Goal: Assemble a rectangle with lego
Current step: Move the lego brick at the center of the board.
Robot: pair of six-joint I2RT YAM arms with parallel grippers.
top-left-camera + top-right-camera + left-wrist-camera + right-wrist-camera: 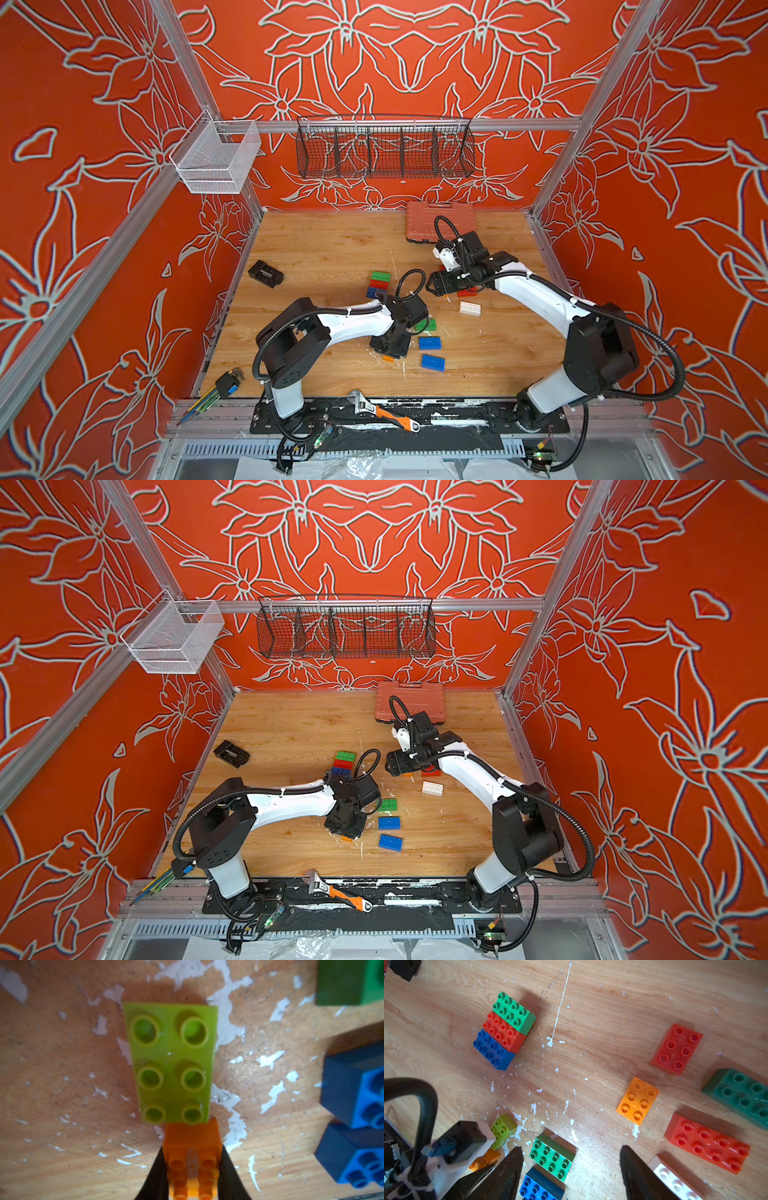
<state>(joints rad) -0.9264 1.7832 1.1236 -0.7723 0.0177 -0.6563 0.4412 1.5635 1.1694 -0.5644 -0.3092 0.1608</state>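
The left gripper [192,1148] pinches a small orange studded plastic brick [192,1136], just beside the short end of a lime-green six-stud plastic brick [171,1059] on the scuffed wooden table [62,1084]. Two blue studded bricks [351,1088] lie near the lime brick. A tight green, red and blue brick row [504,1030] sits well apart from it. The right gripper [571,1148] hangs spread wide, empty.

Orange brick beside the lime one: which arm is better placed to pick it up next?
Left. The left gripper straddles the orange brick, touching both of its sides. The right gripper hangs open away from it, holding nothing.
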